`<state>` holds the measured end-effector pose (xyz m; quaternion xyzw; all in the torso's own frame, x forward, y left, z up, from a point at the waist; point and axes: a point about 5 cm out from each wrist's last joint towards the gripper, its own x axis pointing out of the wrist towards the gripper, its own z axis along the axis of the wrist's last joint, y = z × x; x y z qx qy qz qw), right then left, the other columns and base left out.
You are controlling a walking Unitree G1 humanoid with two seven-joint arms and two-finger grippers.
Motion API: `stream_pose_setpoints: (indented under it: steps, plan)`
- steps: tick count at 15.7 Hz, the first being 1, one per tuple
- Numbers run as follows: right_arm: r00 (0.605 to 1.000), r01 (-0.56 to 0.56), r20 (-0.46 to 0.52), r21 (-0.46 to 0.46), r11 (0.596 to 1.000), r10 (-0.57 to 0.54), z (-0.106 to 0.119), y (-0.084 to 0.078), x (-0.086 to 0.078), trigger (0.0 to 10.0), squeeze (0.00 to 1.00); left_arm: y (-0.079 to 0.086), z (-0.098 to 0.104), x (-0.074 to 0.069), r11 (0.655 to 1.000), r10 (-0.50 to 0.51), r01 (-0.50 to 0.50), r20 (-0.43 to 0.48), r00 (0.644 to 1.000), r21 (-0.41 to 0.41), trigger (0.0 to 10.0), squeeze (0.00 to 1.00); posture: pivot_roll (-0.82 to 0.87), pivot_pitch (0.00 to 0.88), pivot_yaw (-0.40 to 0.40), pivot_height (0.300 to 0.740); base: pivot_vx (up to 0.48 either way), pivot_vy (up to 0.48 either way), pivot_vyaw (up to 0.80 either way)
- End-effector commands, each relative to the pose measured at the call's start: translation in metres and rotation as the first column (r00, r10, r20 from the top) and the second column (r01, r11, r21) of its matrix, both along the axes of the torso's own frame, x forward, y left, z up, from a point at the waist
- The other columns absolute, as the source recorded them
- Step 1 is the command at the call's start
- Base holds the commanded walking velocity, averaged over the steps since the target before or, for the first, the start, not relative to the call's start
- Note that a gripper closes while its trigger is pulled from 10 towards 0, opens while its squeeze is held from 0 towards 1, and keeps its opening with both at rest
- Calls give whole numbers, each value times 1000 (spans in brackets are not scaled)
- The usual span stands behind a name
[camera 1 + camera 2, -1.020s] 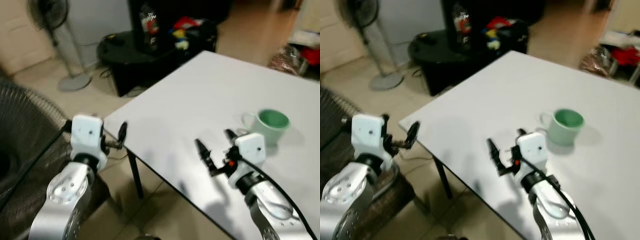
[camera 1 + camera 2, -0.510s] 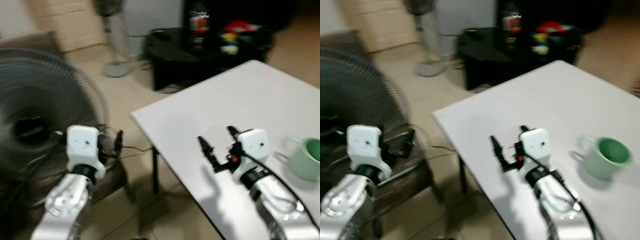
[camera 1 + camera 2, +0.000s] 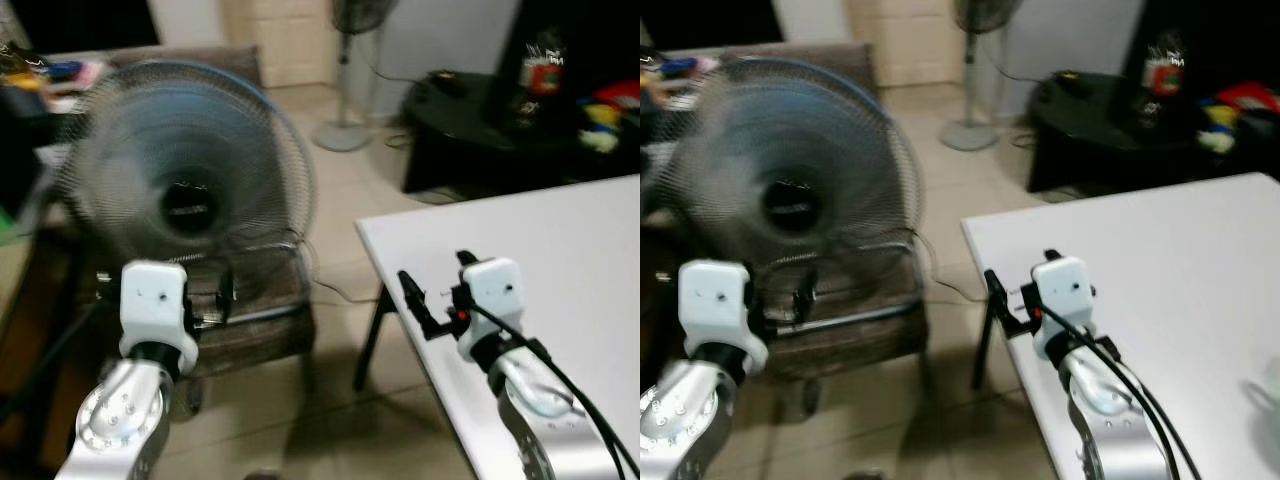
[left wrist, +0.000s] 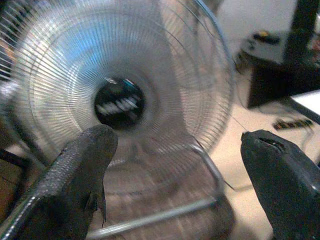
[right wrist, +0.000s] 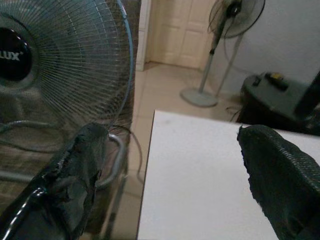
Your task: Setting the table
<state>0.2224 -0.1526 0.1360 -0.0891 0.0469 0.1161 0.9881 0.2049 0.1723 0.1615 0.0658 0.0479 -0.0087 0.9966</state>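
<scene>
Compared with the frames one second and half a second ago, the camera has swung to the robot's left: the floor fan, formerly at the picture edge, now stands in the left half of the head views, and the green mug has slid off toward the right edge.

Far left, the left tool [image 3: 222, 296] is raised in front of the floor fan [image 3: 185, 175], over the floor and clear of the bench. Its two fingers [image 4: 82, 172] are spread wide with nothing between them; the wrist view looks between them at the fan's wire guard and dark hub. The fan sits on a brown cushioned chair with a metal tube frame.

Further right, a pedestal fan [image 3: 355, 60] stands on the tiled floor near a wall, beside a black low table [image 3: 480, 130] carrying a bottle and coloured items.

To the right, the right tool [image 3: 432, 295] hovers above the near corner of the white bench [image 3: 570, 240]. Its fingers [image 5: 272, 175] are spread apart and hold nothing.

The green mug [image 3: 1268, 385] is a pale blur at the right edge of the right eye view, on the bench, well apart from both tools.
</scene>
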Motion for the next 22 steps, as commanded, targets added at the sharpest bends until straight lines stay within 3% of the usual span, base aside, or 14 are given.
stream_pose_setpoints:
  steps: [1, 3, 4, 5, 8, 11, 12, 13, 18, 22]
  plan:
    - [1000, 28, 8, -15, 999, -28, -2, -2, 2, 10000, 1000, 10, 0, 3, 999, 37, -37, -4, 999, 22, 10000, 0, 40, 0, 11, 740, 0, 0, 800]
    - [997, 78, 9, -44, 996, -77, -9, -6, 2, 10000, 1000, 10, 2, 12, 999, -13, 13, 0, 1000, 34, 10000, 0, 14, 0, 48, 740, 0, 0, 800]
    - [996, 94, -8, -31, 995, -94, -11, -7, 2, 10000, 1000, 9, 3, 13, 999, -27, 27, 0, 1000, 31, 10000, 439, 12, 0, 60, 740, 0, 0, 800]
    - [991, 121, -60, 69, 990, -117, -13, -6, 0, 10000, 1000, 5, 6, 16, 999, -44, 44, 6, 999, 1, 10000, 1000, 5, 0, 77, 740, 0, 0, 800]
    - [993, 93, -89, 158, 983, -79, -16, 1, -2, 10000, 1000, 6, 5, 18, 999, -29, 29, 9, 1000, -24, 10000, 1000, 13, 0, 74, 740, 0, 0, 800]
    - [995, -15, -92, 218, 976, 36, -13, 17, 1, 10000, 1000, 11, 10, 18, 1000, -5, 5, 33, 999, 15, 10000, 1000, 20, 0, 69, 740, 0, 0, 800]
    - [991, -74, -96, 222, 972, 97, -13, 23, 0, 10000, 1000, 12, 8, 16, 1000, 5, -5, 31, 1000, 13, 10000, 820, 25, 0, 64, 740, 0, 0, 800]
    - [988, -97, -95, 230, 968, 122, -13, 24, 1, 10000, 1000, 11, 7, 15, 1000, 6, -6, 27, 1000, 15, 10000, 0, 29, 0, 62, 740, 0, 0, 800]
    - [990, -92, -82, 270, 958, 118, -10, 21, 6, 10000, 1000, 10, 8, 16, 999, 5, -6, 43, 999, 32, 10000, 0, 32, 0, 63, 740, 0, 0, 800]
    - [975, -169, -89, 288, 943, 202, -11, 31, 3, 10000, 1000, 8, 14, 13, 999, -14, 12, 63, 998, 38, 10000, 0, 59, 0, 55, 740, 0, 0, 800]
